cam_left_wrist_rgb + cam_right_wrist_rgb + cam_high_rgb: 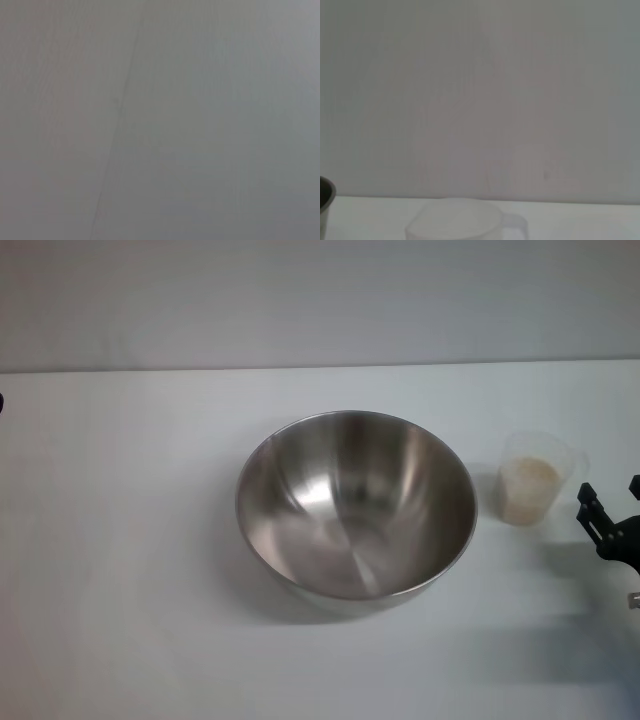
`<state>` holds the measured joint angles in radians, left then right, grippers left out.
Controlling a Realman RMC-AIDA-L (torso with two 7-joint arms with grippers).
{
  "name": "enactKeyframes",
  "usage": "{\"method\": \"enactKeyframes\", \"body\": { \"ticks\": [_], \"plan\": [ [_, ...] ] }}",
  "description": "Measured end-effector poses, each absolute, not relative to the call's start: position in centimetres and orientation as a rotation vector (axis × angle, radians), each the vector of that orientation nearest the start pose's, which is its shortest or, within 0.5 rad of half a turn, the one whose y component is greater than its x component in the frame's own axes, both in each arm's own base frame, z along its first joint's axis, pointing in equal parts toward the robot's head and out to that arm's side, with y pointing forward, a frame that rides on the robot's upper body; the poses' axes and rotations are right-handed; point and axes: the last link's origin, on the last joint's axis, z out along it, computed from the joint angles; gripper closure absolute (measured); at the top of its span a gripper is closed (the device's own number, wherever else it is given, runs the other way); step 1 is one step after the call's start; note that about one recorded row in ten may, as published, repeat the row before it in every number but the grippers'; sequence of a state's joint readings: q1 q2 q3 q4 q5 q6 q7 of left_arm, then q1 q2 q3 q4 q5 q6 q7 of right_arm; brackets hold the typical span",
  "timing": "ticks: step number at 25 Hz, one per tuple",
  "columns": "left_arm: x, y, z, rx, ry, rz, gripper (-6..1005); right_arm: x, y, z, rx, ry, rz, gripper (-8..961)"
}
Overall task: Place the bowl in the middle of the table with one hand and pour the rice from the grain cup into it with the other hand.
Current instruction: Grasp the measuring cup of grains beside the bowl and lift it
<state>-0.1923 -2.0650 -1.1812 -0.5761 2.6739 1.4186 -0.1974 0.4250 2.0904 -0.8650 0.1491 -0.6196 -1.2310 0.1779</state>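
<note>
Left gripper: not seen in any view; only a dark sliver shows at the table's left edge in the head view, and its wrist camera faces a blank grey surface, so I cannot tell how its jaws stand. It looks parked, clear of the work.

Bowl [355, 502]: upright and empty, near the middle of the table, a little toward the right edge. By its position, the placing step looks done, and the wide mouth sits ready to catch a pour from the right.

Cup [537, 480]: upright just beside the bowl's right rim, apart from it (a narrow strip of table shows between them). In the right wrist view the cup [465, 224] sits low and close, the bowl's rim [326, 197] at one side.

Rice [530, 488]: a pale mass inside the cup, none in the bowl, so the pour is not yet begun.

Right gripper [608, 528]: at the table's right edge, just beside the cup and not touching it. The jaws appear spread and hold nothing, likely lined up for a grasp.

Table [130, 570]: plain white, flat, unmarked, soft shadows under bowl and cup.

Room: a bare pale grey wall behind the far edge (nothing else visible).
</note>
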Motion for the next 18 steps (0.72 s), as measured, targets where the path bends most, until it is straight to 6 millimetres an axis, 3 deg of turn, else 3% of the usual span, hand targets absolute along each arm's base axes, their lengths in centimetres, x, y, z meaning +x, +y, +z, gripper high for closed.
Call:
{"method": "enactKeyframes", "body": {
  "ticks": [18],
  "plan": [
    [-27.0,29.3,3.4,-1.371,-0.292,-1.164,842,36.5,29.3,-3.1,-1.643,0.673,0.55,291]
  ]
}}
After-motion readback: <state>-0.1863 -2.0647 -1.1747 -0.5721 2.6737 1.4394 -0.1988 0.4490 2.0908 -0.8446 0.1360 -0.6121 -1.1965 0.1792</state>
